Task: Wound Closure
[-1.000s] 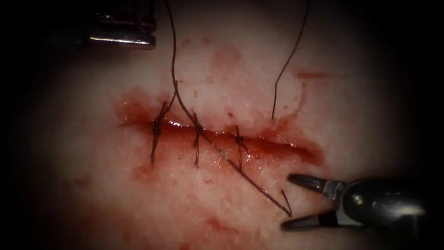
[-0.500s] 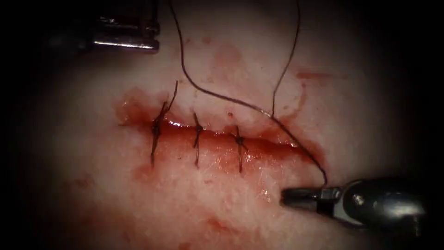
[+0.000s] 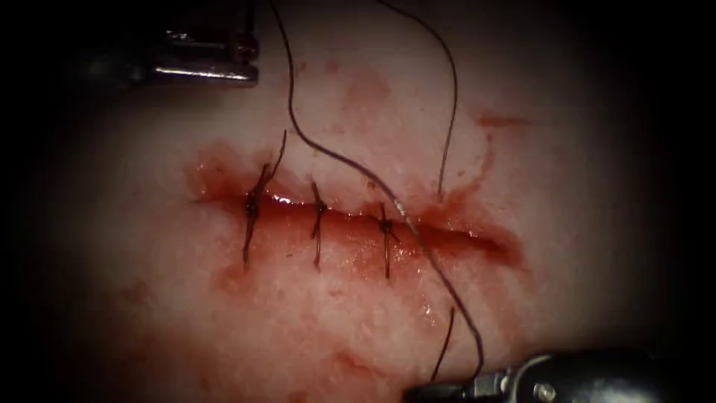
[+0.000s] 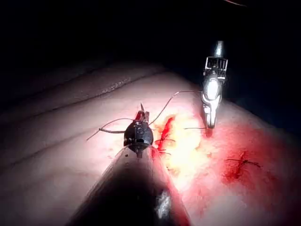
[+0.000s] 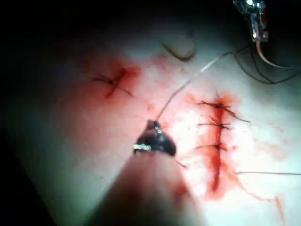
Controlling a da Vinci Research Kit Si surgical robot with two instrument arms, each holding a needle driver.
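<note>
The cut [image 3: 455, 239] runs across the tissue [image 3: 149, 298] with three tied stitches [image 3: 318, 213] on its left and middle. My right tool [image 3: 436, 390] lies below the cut's right end, shut on the thread [image 3: 350, 164] beside a short tail [image 3: 444, 339]. That strand climbs across the cut just right of the third stitch. A second strand [image 3: 451, 112] enters the tissue above the cut's right end. The left tool's metal wrist [image 3: 205, 63] sits up left. My left tool [image 4: 141, 113] is shut on a pale curved piece that looks like the needle [image 4: 113, 131], clear of the tissue.
Red fluid [image 3: 358, 257] wets the tissue around and below the cut. A separate small stitched spot [image 5: 113, 81] lies apart from the cut. The right tool [image 5: 152, 126] has thread running off its tip toward the left tool [image 5: 256, 28].
The right tool's jaws stood open around the thread's tail, then shut on it. The tool moved down and drew the strand across the cut. The left tool hardly moved.
</note>
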